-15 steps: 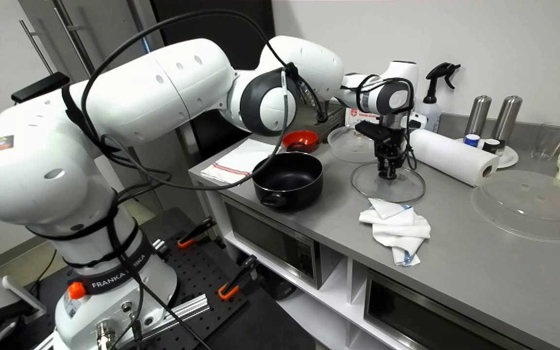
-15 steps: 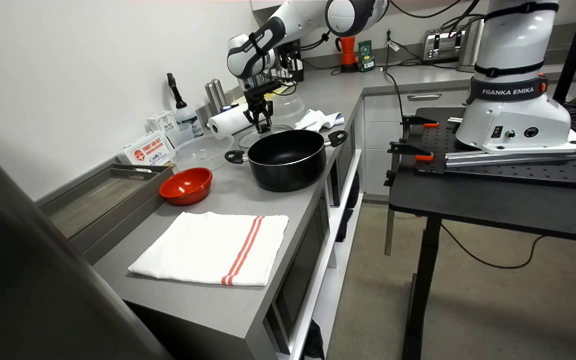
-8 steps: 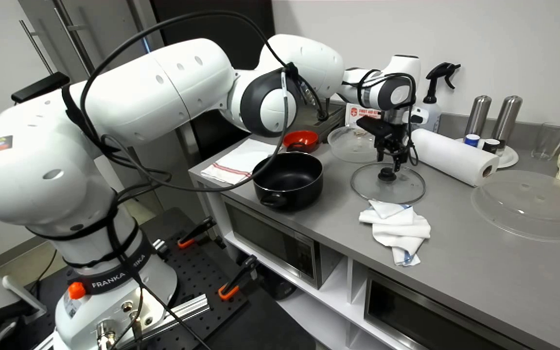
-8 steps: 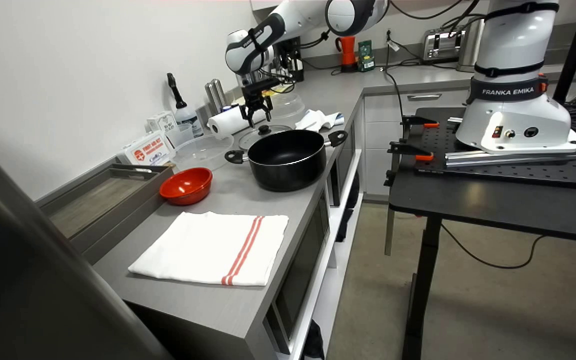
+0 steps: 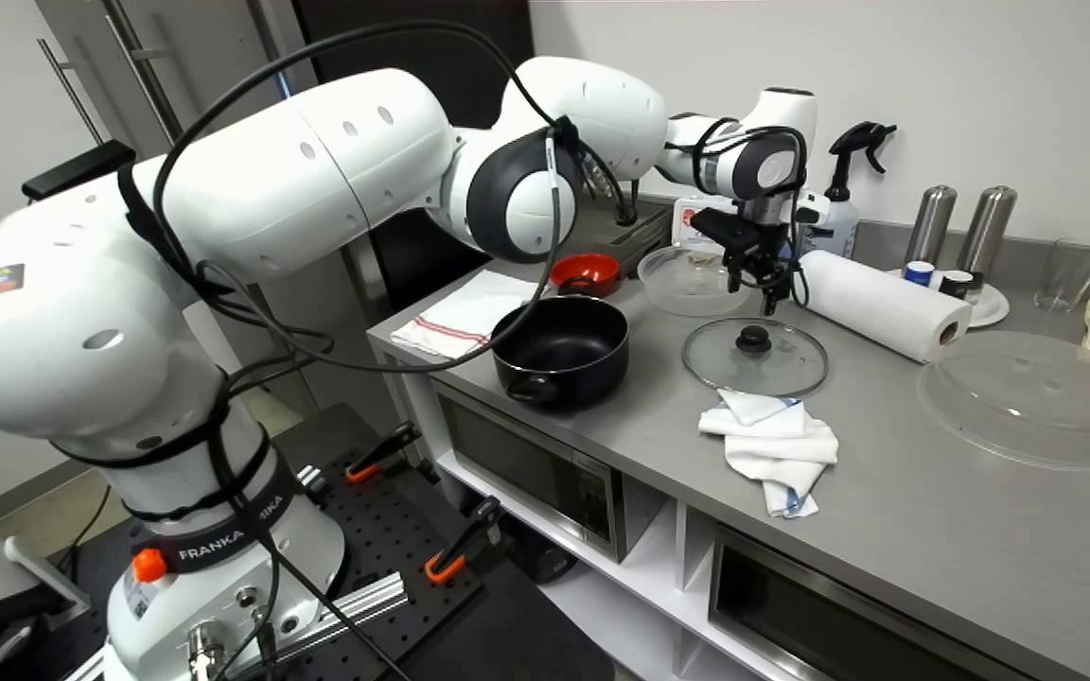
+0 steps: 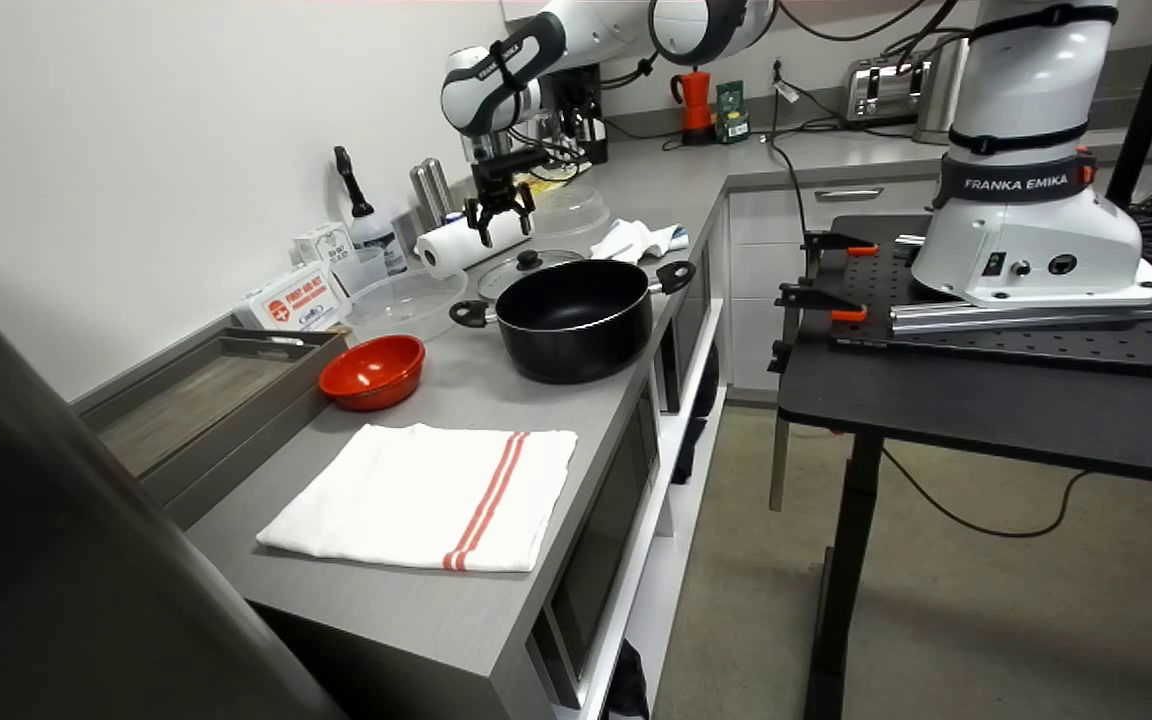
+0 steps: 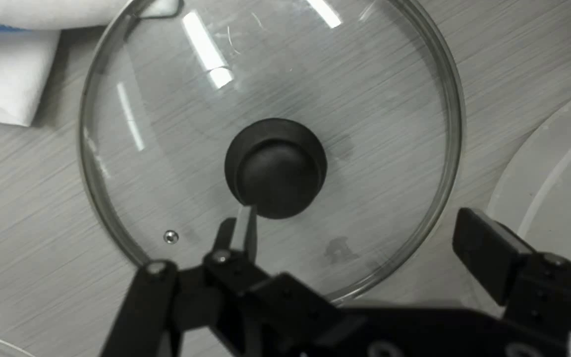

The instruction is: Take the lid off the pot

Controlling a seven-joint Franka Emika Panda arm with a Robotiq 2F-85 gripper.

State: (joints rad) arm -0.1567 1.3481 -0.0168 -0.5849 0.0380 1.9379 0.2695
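Observation:
The clear glass lid rests flat on the grey counter, its dark knob facing up. Beside it stands the black pot, uncovered, with its dark inside showing in both exterior views. My gripper hangs above the lid, toward its wall side and clear of the knob. In the wrist view the gripper has its jaws wide apart with nothing between them. One of the fingers overlaps the edge of the knob in that picture, while the whole round lid lies beneath.
A paper towel roll lies close behind the lid, and a crumpled white cloth in front. A clear bowl and a red bowl stand nearby. A larger clear dish sits farther along. The folded towel lies past the pot.
The gripper has opened and let go of the knob. It has risen and shifted a little toward the wall. The lid and pot stay where they were.

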